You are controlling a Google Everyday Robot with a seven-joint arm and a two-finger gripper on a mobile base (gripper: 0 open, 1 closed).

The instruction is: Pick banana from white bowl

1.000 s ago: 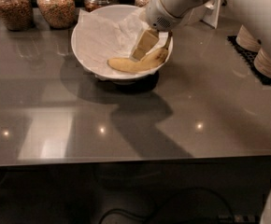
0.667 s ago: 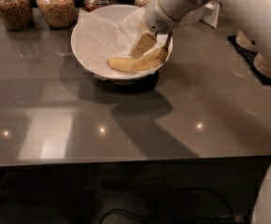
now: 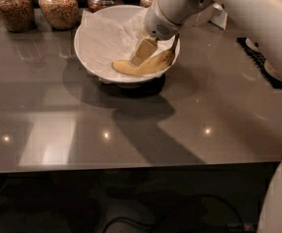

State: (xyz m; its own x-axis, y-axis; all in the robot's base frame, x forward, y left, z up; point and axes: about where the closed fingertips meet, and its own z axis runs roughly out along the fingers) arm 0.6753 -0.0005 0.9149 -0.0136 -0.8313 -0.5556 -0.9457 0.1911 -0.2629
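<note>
- Gripper (image 3: 142,56) inside white bowl (image 3: 78,45), still part open over banana (image 3: 156,62).
- Stem end still tipped up toward right rim, same as before.
- Counted: one banana, one bowl, four jars (image 3: 58,6).

We're at a kitchen-style snack counter, something like an office pantry. The glossy grey-brown desk (image 3: 131,130) mirrors small ceiling lights as bright spots (image 3: 105,135). Along the back edge stands a row of glass jars (image 3: 58,6) filled with brown dry food, grains or nuts, can't tell which. In front of them sits the white bowl (image 3: 97,47), lined with crinkled paper (image 3: 107,33), with a banana (image 3: 153,64) lying in it. There's one odd guest: a white robot arm (image 3: 238,8) reaches in from the right, its claw (image 3: 146,55) down inside the bowl, right at the banana. At the right edge there's a dark mat (image 3: 253,52) carrying pale rounded things, too hidden to name.
</note>
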